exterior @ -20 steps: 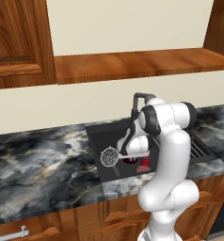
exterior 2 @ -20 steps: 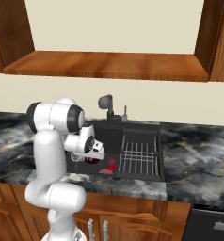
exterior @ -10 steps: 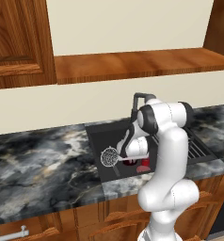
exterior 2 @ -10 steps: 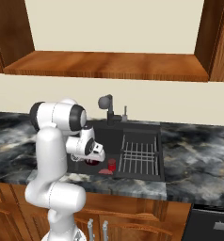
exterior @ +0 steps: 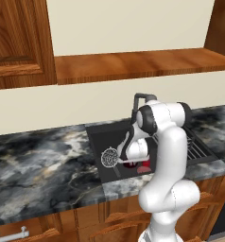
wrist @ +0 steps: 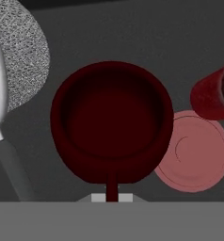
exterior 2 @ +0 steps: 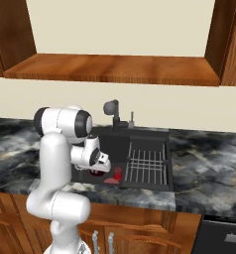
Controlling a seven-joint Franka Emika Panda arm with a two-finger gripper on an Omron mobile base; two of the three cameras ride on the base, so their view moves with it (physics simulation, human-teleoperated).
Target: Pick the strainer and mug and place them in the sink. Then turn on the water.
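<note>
The dark maroon mug (wrist: pixel 111 117) hangs low inside the black sink (exterior: pixel 98 137), seen from above with its mouth open to the camera. My gripper (wrist: pixel 112 197) is shut on the mug's thin handle. From the base views the mug (exterior 2: pixel 96 172) shows as a dark red patch under the hand (exterior 2: pixel 101 166). The silvery mesh strainer (exterior: pixel 109 157) lies on the sink floor just left of the mug, and its bowl (wrist: pixel 20 56) and handle are close beside it. No water runs from the dark faucet (exterior 2: pixel 111 108).
A brighter red small cylinder (wrist: pixel 212 96) stands upright next to a pink disc (wrist: pixel 194 153) on the sink floor, right of the mug. A ribbed wire rack (exterior 2: pixel 147 163) fills the sink's right half. Dark marbled counter (exterior: pixel 38 165) surrounds the basin.
The hand with the mug has edged slightly lower into the basin. The strainer and the red things have not moved.
</note>
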